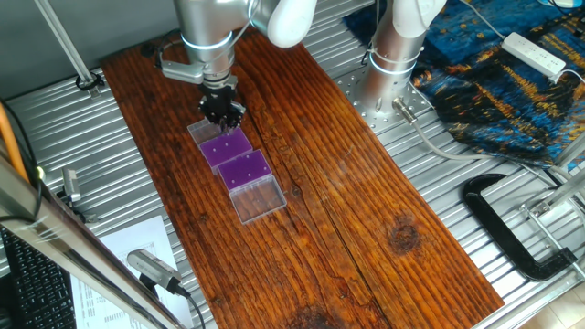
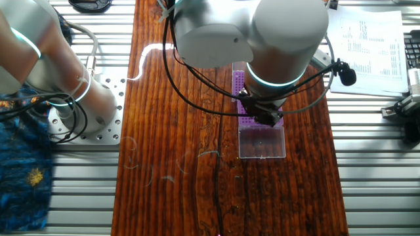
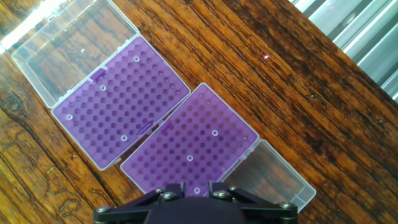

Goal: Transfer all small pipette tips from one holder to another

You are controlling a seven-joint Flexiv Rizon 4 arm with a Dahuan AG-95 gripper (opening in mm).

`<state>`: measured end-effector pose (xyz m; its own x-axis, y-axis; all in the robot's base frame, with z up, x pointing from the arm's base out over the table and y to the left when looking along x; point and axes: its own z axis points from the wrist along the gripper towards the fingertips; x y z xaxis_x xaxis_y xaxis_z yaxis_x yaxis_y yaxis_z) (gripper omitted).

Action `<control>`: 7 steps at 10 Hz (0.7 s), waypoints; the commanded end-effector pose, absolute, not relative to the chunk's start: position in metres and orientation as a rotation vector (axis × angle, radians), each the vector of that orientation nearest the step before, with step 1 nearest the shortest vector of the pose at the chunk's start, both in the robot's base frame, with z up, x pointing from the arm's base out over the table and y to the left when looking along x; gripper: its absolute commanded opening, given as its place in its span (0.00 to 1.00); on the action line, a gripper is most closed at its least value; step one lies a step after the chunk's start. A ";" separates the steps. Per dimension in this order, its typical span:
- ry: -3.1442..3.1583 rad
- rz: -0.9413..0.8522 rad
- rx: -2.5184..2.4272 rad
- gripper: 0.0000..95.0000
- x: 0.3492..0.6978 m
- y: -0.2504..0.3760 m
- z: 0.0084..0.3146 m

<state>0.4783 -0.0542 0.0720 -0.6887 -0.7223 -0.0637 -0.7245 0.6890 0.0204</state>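
Hand view: jaws (image 3: 189, 188) hover over near holder (image 3: 190, 140), gap narrow, nothing visibly held; tip (image 3: 196, 190) just below, others ahead; far holder (image 3: 119, 101) beyond. Step: approach; next: descend, centred

pincer (image 1: 222, 111) over purple holders (image 1: 236, 160), wooden table (image 1: 366, 201)
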 end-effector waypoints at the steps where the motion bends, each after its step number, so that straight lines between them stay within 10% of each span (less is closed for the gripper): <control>1: 2.857 0.066 -1.181 0.20 0.480 -0.053 0.073; 7: 2.921 0.064 -1.047 0.20 0.501 -0.002 0.082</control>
<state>0.5005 -0.0031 0.0814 -0.7692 -0.6370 -0.0515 -0.6386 0.7690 0.0268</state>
